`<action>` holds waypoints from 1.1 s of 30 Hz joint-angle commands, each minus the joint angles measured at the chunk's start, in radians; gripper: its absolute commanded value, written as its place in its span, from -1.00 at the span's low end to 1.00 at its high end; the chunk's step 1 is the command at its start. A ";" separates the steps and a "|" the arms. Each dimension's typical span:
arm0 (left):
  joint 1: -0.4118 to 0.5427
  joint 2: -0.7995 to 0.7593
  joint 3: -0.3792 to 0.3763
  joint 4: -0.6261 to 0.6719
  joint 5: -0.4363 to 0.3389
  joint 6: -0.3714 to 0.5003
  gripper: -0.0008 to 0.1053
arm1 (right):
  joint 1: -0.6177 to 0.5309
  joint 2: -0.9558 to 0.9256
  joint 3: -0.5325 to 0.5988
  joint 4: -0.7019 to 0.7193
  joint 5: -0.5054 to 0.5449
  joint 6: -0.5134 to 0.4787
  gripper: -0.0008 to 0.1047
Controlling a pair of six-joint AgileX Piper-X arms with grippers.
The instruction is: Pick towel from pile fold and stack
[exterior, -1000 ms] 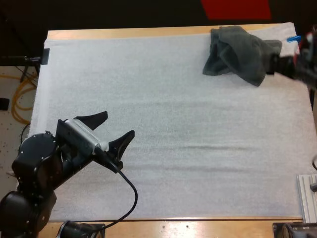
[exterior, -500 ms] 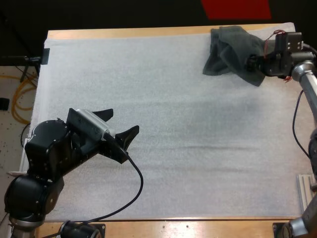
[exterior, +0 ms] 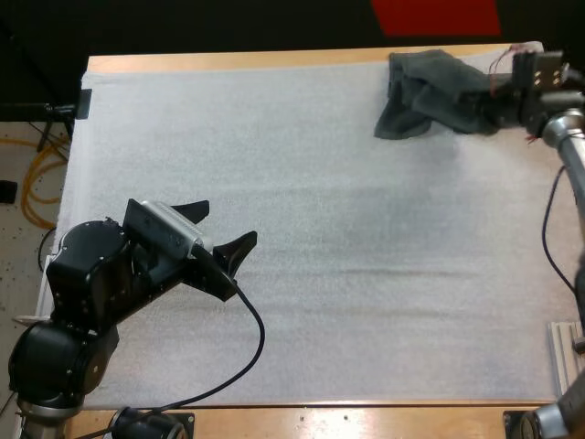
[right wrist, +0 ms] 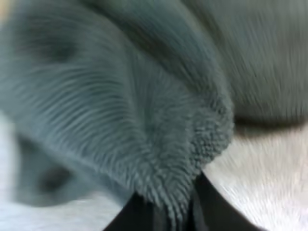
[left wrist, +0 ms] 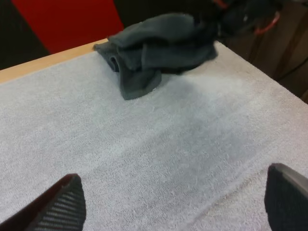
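The right claw (exterior: 494, 110) is clenched on the towel (exterior: 430, 91). In the right wrist view its two black fingers (right wrist: 216, 211) press a ridge of the dark grey-green pile from both sides, with the cloth bulging up just above them. From the high view this claw reaches in at the towel's right end, and the cloth spreads leftward from it in a crumpled heap with one flap hanging toward the near side. The towel lies at the far right corner of the white mat (exterior: 320, 183), close to the counter (exterior: 228, 61) edge that runs along the far side.

The left claw (exterior: 218, 232) is released. Its fingers (left wrist: 62, 207) stand wide apart with nothing but bare mat between them. It hovers over the near left part of the mat, well apart from the towel, and points across the mat toward that far heap.
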 commanded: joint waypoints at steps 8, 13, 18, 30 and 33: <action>-0.005 -0.010 -0.006 0.001 -0.010 0.002 0.41 | 0.065 -0.401 -0.021 0.029 -0.010 -0.202 -0.99; -0.005 -0.059 -0.006 0.037 -0.010 0.002 0.41 | 0.093 -0.573 -0.021 0.144 -0.010 -0.203 -0.99; -0.005 -0.133 -0.006 0.164 -0.023 0.025 0.41 | 0.134 -0.691 -0.021 0.395 -0.037 -0.184 -0.99; -0.005 -0.197 -0.006 0.280 -0.037 0.025 0.41 | 0.439 -0.707 0.131 0.738 -0.287 -0.182 -0.99; -0.005 -0.197 -0.006 0.281 -0.037 0.025 0.41 | 0.514 -0.676 0.191 0.724 -0.392 -0.232 -0.99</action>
